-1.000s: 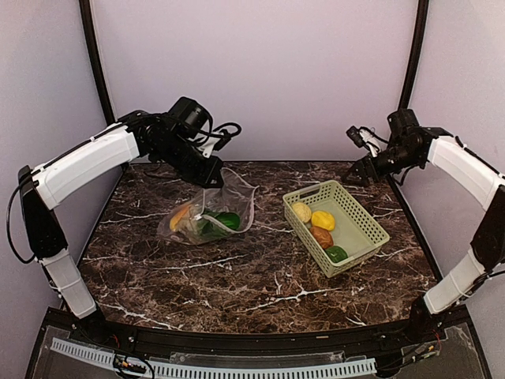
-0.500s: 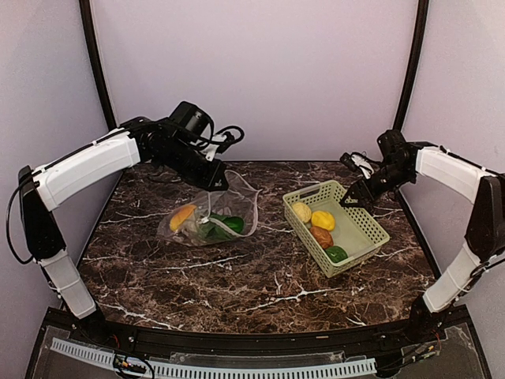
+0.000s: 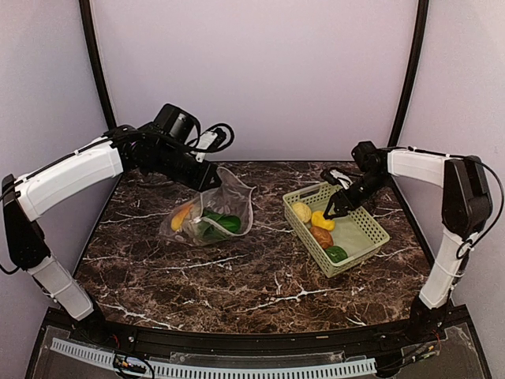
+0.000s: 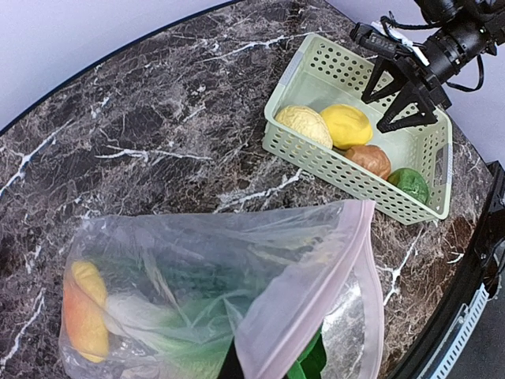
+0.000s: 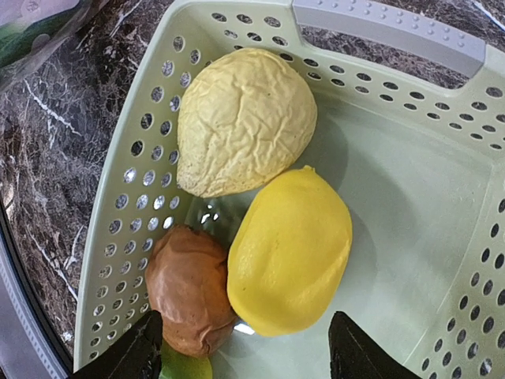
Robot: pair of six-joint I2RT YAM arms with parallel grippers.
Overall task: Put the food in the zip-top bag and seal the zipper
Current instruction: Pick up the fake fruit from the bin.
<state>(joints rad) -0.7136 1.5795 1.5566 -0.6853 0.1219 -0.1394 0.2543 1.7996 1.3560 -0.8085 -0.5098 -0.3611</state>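
My left gripper (image 3: 207, 180) is shut on the upper edge of the zip-top bag (image 3: 211, 215), holding its mouth up and open. The pinkish zipper (image 4: 316, 292) runs along that mouth. An orange piece (image 4: 87, 312) and green bok choy (image 3: 217, 225) lie inside the bag. My right gripper (image 5: 248, 359) is open, low over the light-green basket (image 3: 361, 237), its jaws on either side of the bright yellow lemon (image 5: 290, 249). A pale wrinkled lemon (image 5: 245, 118), a brown potato (image 5: 188, 288) and a green pepper (image 3: 337, 253) also lie in the basket.
The bag rests on the dark marble table (image 3: 252, 276), left of the basket. The basket's grey handle (image 5: 387, 28) is on its far end. Black frame posts stand at the back corners.
My right gripper has come down and to the left, from beyond the basket to just over the lemons. My left arm has shifted slightly left, still holding the bag's edge.
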